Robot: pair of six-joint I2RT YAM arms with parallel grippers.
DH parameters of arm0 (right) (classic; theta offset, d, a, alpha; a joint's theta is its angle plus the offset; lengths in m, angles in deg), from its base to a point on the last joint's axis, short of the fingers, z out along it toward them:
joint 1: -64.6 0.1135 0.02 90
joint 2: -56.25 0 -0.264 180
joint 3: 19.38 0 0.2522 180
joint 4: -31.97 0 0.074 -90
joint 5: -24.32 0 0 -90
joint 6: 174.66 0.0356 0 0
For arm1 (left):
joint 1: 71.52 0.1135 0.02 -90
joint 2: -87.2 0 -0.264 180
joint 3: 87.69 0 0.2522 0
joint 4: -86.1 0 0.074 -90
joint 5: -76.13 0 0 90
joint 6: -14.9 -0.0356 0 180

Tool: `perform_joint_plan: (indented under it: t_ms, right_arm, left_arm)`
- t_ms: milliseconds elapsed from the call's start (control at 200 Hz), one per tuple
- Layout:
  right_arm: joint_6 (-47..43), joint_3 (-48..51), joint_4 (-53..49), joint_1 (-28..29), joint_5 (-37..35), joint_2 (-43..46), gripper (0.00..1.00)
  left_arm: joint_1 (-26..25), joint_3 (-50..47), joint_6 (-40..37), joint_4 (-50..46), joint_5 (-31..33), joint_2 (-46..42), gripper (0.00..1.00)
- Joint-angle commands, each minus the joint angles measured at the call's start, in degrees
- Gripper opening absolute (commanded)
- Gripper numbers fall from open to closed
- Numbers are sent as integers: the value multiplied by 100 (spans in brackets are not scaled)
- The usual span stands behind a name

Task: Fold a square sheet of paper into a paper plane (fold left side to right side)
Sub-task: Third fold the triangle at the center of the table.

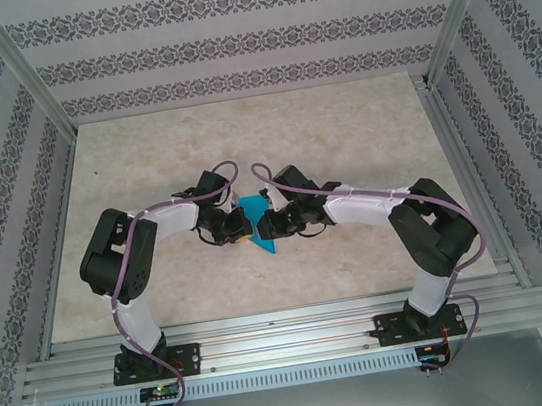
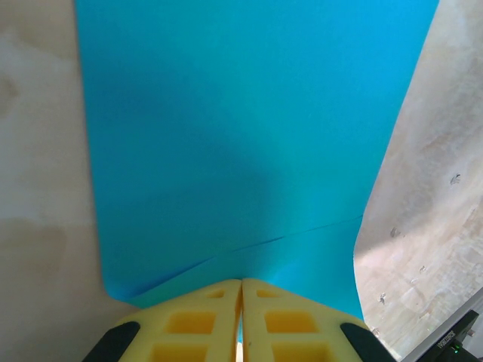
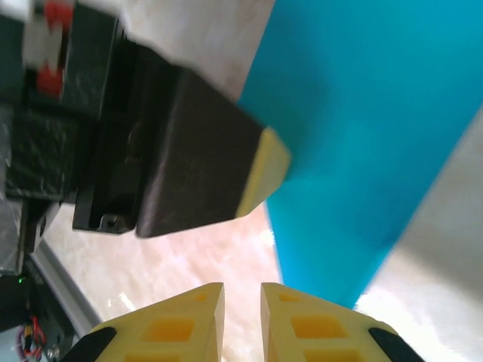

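Note:
The cyan-blue sheet of paper [image 1: 264, 242] lies at mid-table between the two arms, a pointed end toward the near edge. My left gripper [image 2: 241, 280] is shut on the paper's near edge, a thin blue strip showing between its yellow fingers. The sheet [image 2: 241, 136] spreads away from that gripper with one slanted crease line across it. My right gripper [image 3: 242, 285] is slightly open, only bare table showing in the gap. It hovers just beside the paper [image 3: 362, 136], close to the left gripper's black, yellow-tipped finger [image 3: 204, 166]. In the top view the left gripper [image 1: 237, 230] and right gripper [image 1: 267, 226] nearly touch.
The beige marbled table [image 1: 342, 132] runs out on all sides of the paper. Patterned walls and aluminium posts [image 1: 25, 71] enclose it. A metal rail [image 1: 288, 327] carrying the arm bases lines the near edge.

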Motion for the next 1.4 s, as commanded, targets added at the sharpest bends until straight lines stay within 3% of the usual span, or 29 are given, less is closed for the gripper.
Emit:
perform_joint_plan:
  t_ms: [0, 744, 1089, 1394]
  right_arm:
    - [342, 75, 232, 139, 148, -235, 20]
    - [286, 288, -385, 185, 50, -725, 18]
    - [603, 1139, -268, 188, 287, -469, 3]
    - [466, 1386, -679, 193, 319, -95, 0]
  left_arm:
    - [-54, -171, -151, -191, 427, 317, 11]
    - [-57, -88, -212, -266, 581, 421, 11]
    - [-53, -75, -203, -217, 721, 600, 8]
    - [-55, -71, -211, -209, 752, 633, 8]
